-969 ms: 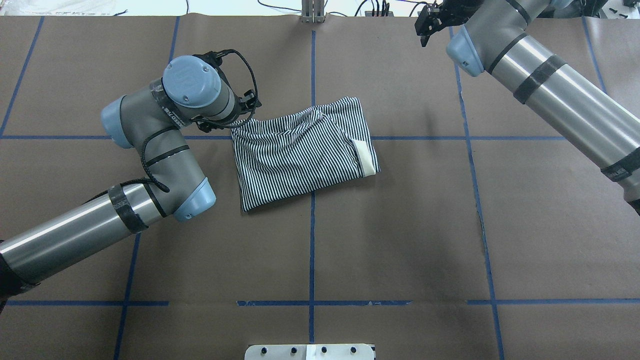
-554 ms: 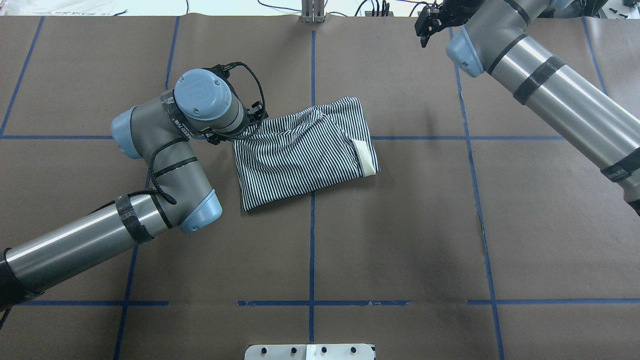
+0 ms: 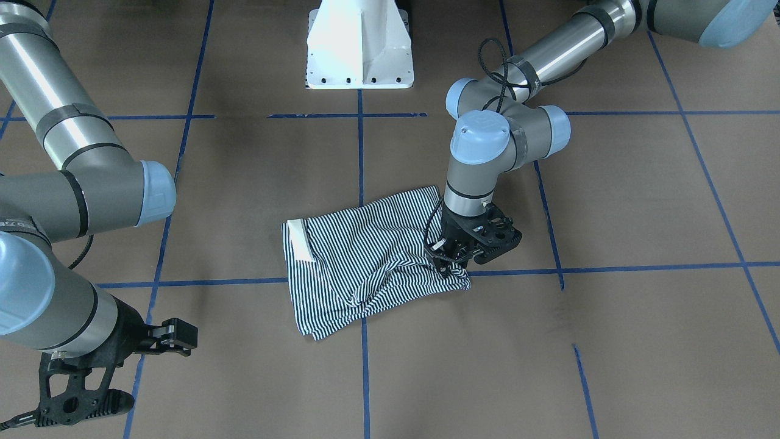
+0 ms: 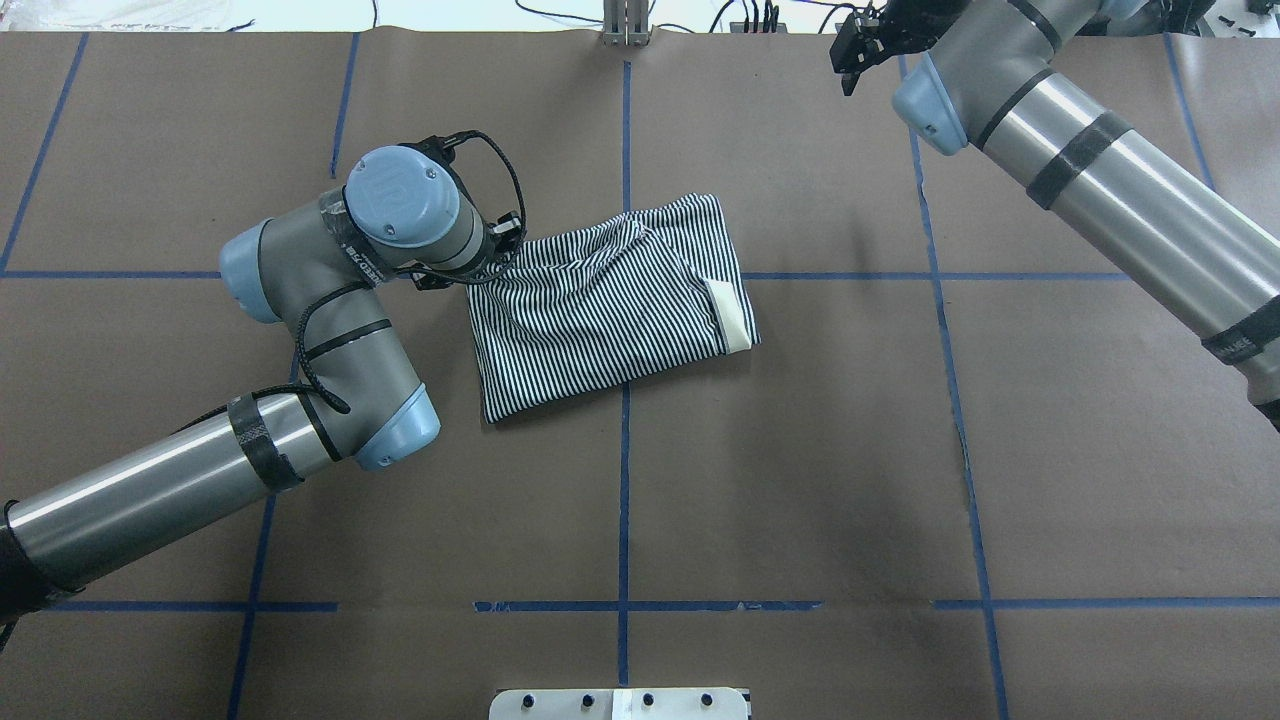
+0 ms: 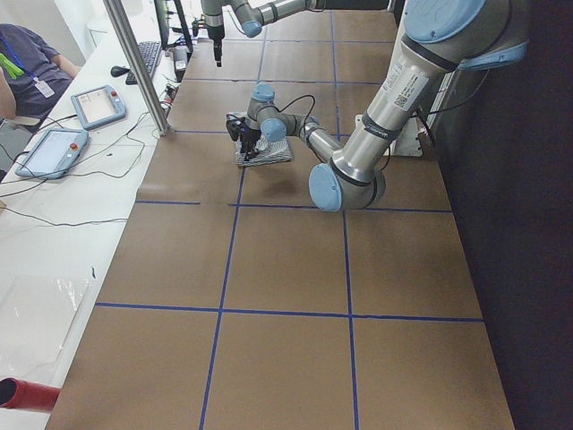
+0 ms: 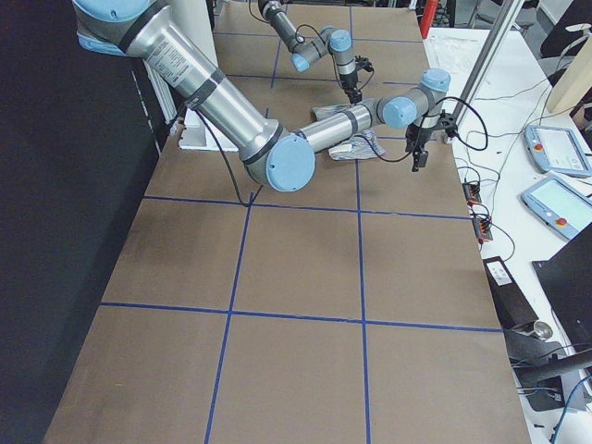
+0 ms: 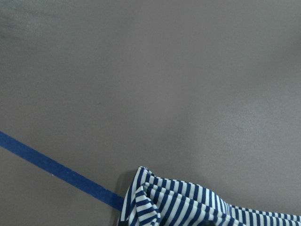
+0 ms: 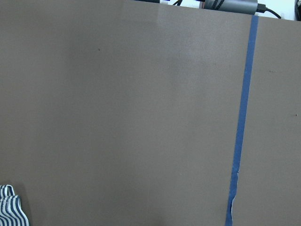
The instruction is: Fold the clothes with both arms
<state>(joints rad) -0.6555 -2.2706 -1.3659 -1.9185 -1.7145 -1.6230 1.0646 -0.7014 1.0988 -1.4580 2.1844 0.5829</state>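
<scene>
The striped polo shirt (image 4: 600,310) lies folded into a rough oblong near the middle of the worktop (image 4: 800,450), straddling a crossing of the blue tape lines (image 4: 625,480); its cream collar (image 4: 732,315) shows as a narrow strip along the edge on the robot's right; the cloth is rumpled into ridges towards the far left corner, flatter along the near edge.

The left arm (image 4: 330,300) bends in over that far left corner, wrist pointing straight down; the left pincer (image 3: 452,263) is closing on the corner, fingers still apart around a bunched tuck of the striped cloth just where it meets a tape line; from its wrist camera you see only the gathered stripes at the bottom edge, over bare brown worktop.

The right arm (image 4: 1100,170) reaches to the far right side, well apart from the shirt; the right pincer (image 3: 161,372) hangs above the worktop with its fingers spread wide and nothing between them; from overhead it sits close to the far edge (image 4: 855,55).

The white pedestal base (image 3: 359,49) stands at the robot's side of the worktop.
</scene>
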